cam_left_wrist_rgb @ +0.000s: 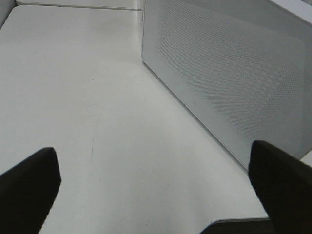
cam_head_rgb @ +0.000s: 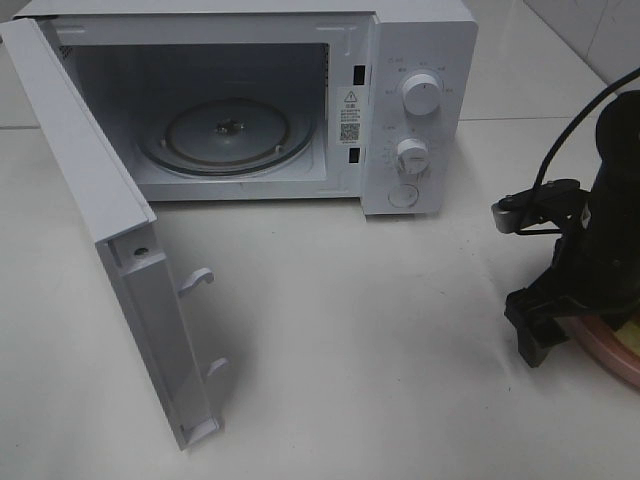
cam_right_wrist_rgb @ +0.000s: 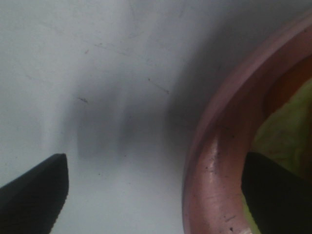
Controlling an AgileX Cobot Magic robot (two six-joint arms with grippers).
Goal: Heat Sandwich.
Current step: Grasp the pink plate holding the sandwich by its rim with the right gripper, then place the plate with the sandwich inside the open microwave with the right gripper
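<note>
My right hand (cam_right_wrist_rgb: 156,192) hangs low at the right edge of the white surface (cam_head_rgb: 350,330), its two dark fingers (cam_right_wrist_rgb: 34,192) spread wide apart and clamped on nothing. The rim of the pink plate (cam_right_wrist_rgb: 214,165) runs between them: one finger is over bare surface outside the plate, the other over the plate's inside. The sandwich (cam_right_wrist_rgb: 287,131) lies on that plate, under the inner finger. Only a blurred yellow-green patch of it shows in my wrist view, probably its filling. From the high camera the plate is a thin pink arc, mostly hidden under my black arm (cam_head_rgb: 600,220).

Well away to the left stands the white microwave (cam_head_rgb: 420,50), at the back of the surface. Its door (cam_head_rgb: 110,260) is swung fully open toward the front left, two latch hooks showing on its inner edge. The glass turntable (cam_head_rgb: 225,135) sits bare in the cavity. Two round knobs (cam_head_rgb: 418,97) are stacked on the control panel to the right of the opening.

My left hand (cam_left_wrist_rgb: 156,190) is out of the high view. Its own camera shows its fingers (cam_left_wrist_rgb: 29,183) held wide apart over bare surface, gripping nothing, beside a white panel (cam_left_wrist_rgb: 229,73) with a fine dotted pattern.
</note>
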